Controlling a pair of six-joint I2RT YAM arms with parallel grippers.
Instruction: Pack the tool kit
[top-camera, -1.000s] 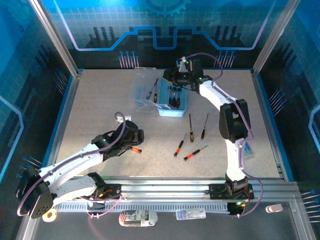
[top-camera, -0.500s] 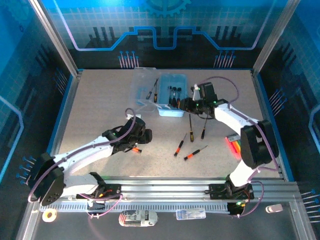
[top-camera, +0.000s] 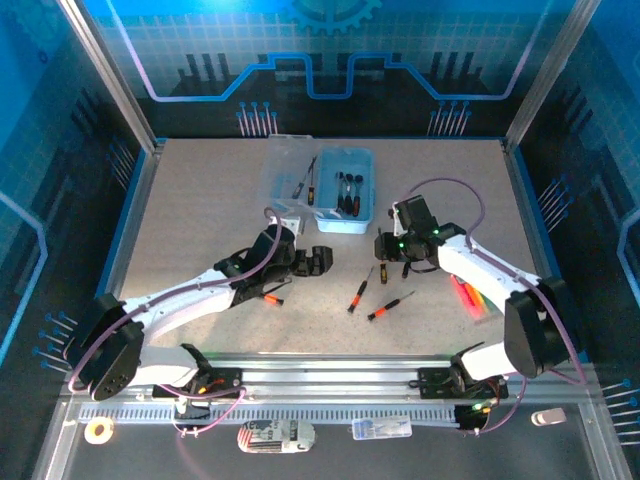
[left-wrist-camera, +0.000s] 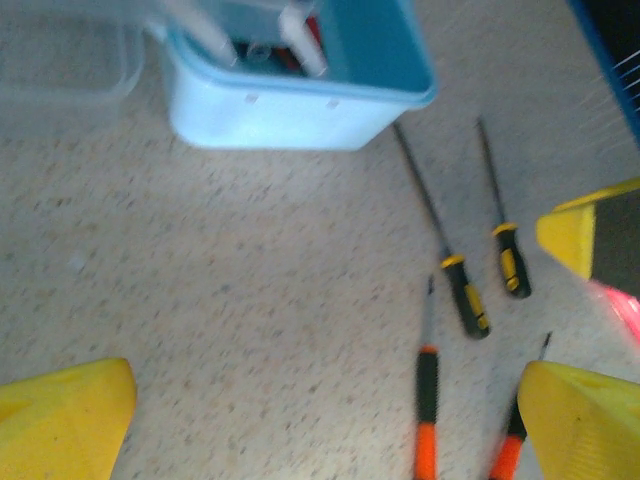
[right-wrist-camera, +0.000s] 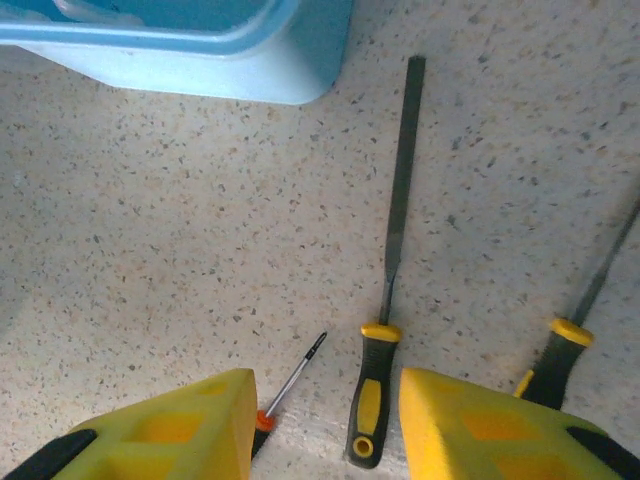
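The pale-blue tool kit box (top-camera: 342, 205) stands at the back of the table with its clear lid (top-camera: 284, 170) folded open to the left and several tools inside. My right gripper (right-wrist-camera: 325, 425) is open and low over the table, with the yellow-and-black handle of a file (right-wrist-camera: 372, 390) lying below its fingers. A second file (right-wrist-camera: 560, 352) lies to its right and an orange-handled screwdriver (right-wrist-camera: 290, 385) to its left. My left gripper (left-wrist-camera: 320, 420) is open over bare table in front of the box (left-wrist-camera: 290, 105), with two orange screwdrivers (left-wrist-camera: 427, 400) just ahead on the right.
A third orange screwdriver (top-camera: 268, 297) lies beside my left arm. Blue enclosure walls ring the table. A tape roll (top-camera: 97, 430) and small packets rest on the front rail. In the left wrist view a yellow finger (left-wrist-camera: 585, 225) of the right gripper shows at the right.
My right gripper has come away from the box and dropped toward the files in front of it. My left gripper has swung right and forward toward the table's middle.
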